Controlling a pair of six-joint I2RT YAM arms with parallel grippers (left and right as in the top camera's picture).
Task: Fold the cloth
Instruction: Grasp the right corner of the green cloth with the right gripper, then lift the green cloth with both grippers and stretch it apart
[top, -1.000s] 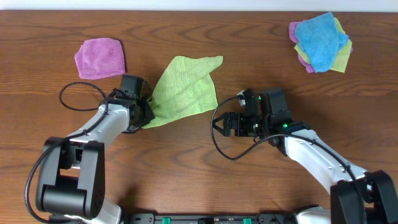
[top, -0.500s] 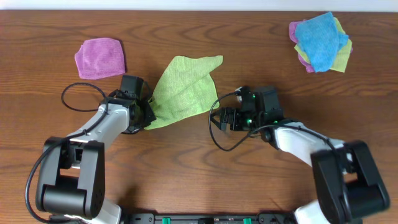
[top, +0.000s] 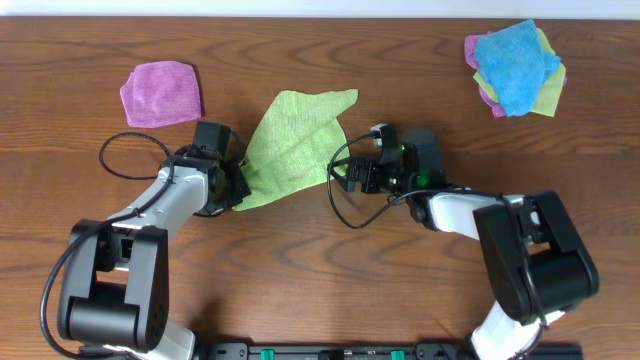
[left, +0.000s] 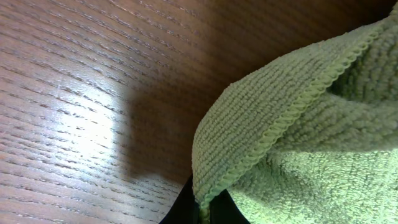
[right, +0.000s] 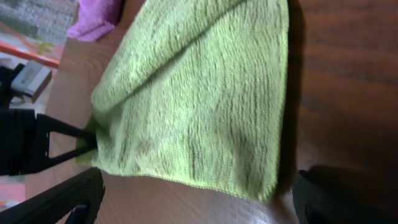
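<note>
The lime-green cloth (top: 295, 140) lies partly doubled over in the middle of the table, its lower left corner drawn to a point. My left gripper (top: 237, 182) is shut on that corner; in the left wrist view the cloth's stitched hem (left: 273, 137) runs down between the black fingertips (left: 180, 214). My right gripper (top: 340, 176) stands open just off the cloth's lower right edge. In the right wrist view the cloth (right: 199, 93) fills the middle of the frame, its near hem lies just ahead of the wide-apart fingers (right: 68, 199), and nothing is between them.
A purple cloth (top: 161, 93) lies at the back left. A pile of cloths with a blue one (top: 515, 68) on top sits at the back right. Black cables loop beside the left arm (top: 125, 150) and under the right arm (top: 350, 215).
My right gripper has moved left, up to the cloth's right edge, staying open. The left gripper and the cloth have held still.
</note>
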